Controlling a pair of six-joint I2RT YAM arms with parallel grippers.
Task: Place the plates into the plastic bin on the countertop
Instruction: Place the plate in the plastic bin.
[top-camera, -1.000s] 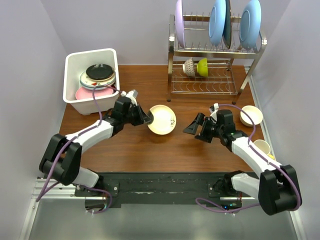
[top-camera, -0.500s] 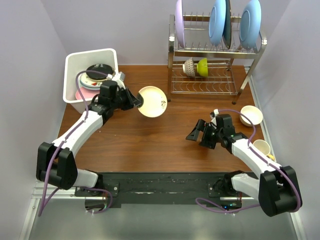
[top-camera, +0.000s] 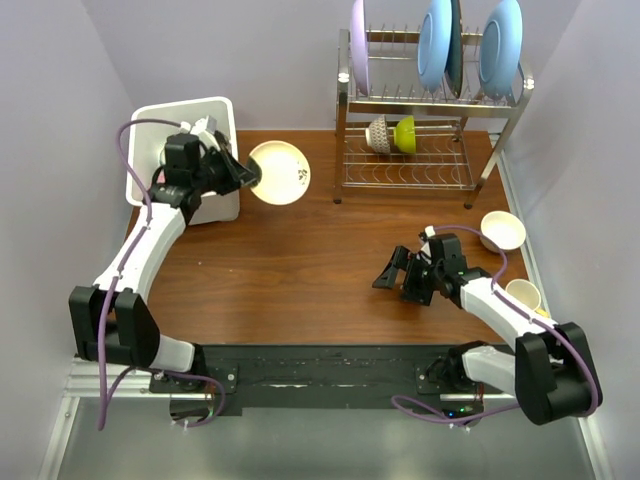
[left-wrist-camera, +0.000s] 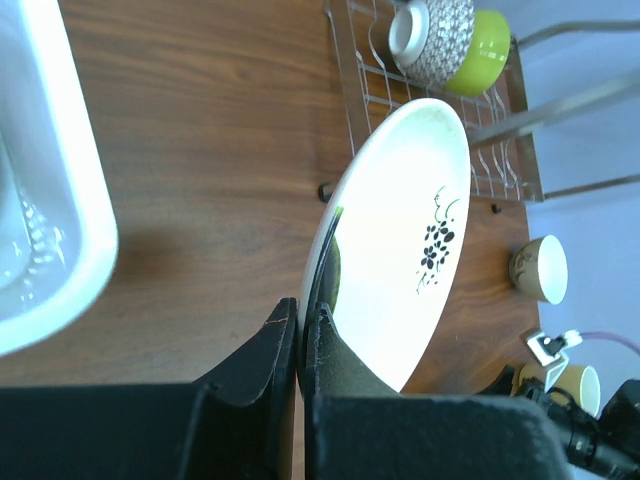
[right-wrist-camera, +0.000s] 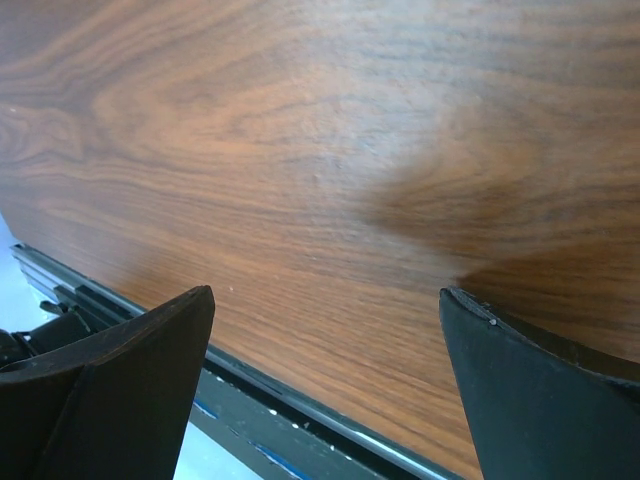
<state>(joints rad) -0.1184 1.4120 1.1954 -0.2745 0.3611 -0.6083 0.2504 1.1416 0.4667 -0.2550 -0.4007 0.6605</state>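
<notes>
A small yellowish plate (top-camera: 282, 172) with a black flower motif (left-wrist-camera: 436, 243) hangs above the countertop (top-camera: 300, 270), just right of the plastic bin (top-camera: 218, 112). My left gripper (top-camera: 247, 173) is shut on its rim, and in the left wrist view the left gripper (left-wrist-camera: 301, 312) has both fingers pinching the plate's (left-wrist-camera: 400, 250) edge. The bin's white rolled rim (left-wrist-camera: 75, 210) lies to the left of the plate. My left arm covers what lies in the bin. My right gripper (top-camera: 392, 272) stands open over bare wood; the right wrist view shows the right gripper (right-wrist-camera: 325, 300) with nothing between its fingers.
A two-tier steel rack (top-camera: 430, 110) at the back right holds upright lilac and light-blue plates (top-camera: 436, 42) above and two mugs (top-camera: 392, 133) below. A cream bowl (top-camera: 502, 230) and a mug (top-camera: 525, 294) sit by the right edge. Walls close in left and right.
My left arm has carried the yellowish plate from the table's middle back and left, up to the bin's right side. My right arm has drawn back slightly toward the near right.
</notes>
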